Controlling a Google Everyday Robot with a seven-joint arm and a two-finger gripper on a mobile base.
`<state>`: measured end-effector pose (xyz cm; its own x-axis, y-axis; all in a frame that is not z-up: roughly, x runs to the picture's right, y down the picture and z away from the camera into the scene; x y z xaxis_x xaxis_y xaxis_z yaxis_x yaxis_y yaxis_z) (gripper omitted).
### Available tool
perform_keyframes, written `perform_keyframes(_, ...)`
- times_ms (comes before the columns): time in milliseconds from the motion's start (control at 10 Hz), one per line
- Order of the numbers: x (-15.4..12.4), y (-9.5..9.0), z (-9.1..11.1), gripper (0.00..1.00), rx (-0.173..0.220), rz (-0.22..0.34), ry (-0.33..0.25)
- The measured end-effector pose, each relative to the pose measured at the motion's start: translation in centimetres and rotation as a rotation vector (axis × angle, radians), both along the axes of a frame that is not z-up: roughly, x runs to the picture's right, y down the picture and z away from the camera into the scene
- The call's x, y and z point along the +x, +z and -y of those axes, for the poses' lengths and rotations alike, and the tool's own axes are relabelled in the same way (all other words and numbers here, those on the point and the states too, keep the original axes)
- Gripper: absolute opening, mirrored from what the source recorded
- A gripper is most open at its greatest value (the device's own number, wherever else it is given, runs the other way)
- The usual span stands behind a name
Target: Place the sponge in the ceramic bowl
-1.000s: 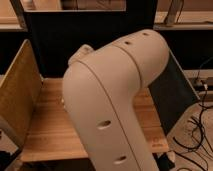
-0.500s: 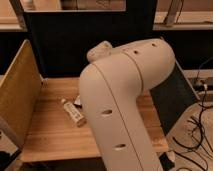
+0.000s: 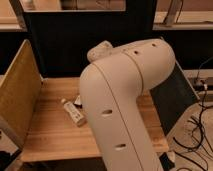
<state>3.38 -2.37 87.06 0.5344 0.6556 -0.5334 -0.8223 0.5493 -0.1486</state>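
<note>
The claw cannot be seen: the robot's bulky white arm [image 3: 125, 110] bends across the middle of the view and hides whatever hangs beyond it, so whether the claw is wide, narrow or holding something cannot be told. Only a pale, rounded link [image 3: 100, 51] pokes out past the upper left of the arm's bend, pointing away toward the dark back panel [image 3: 65, 45]. With the claw hidden, places can only be set against the arm that carries it. The sponge and the ceramic bowl do not show either; the arm covers the centre and right of the wooden counter [image 3: 47, 137], and where they lie cannot be told. Just left of the arm, a white tube-shaped bottle [image 3: 73, 112] lies on its side on the counter, slanting from upper left to lower right, its lower end near the arm's edge. Farther left, a light wooden board [image 3: 17, 92] stands on edge along the counter's side. To the right of the arm a dark slanted panel [image 3: 172, 97] closes that side, and beyond it black cables [image 3: 199, 131] trail over the floor.
</note>
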Motion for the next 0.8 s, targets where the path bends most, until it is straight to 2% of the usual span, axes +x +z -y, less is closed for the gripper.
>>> perform_keyframes(200,0.02,0.01,-0.04,0.76,-0.001,-0.001,-0.001)
perform_keyframes(300,0.06,0.0,-0.04,0.8,-0.001,-0.001,0.0)
perform_keyframes(800,0.1,-0.01,-0.06,0.8,-0.002,-0.002,0.0)
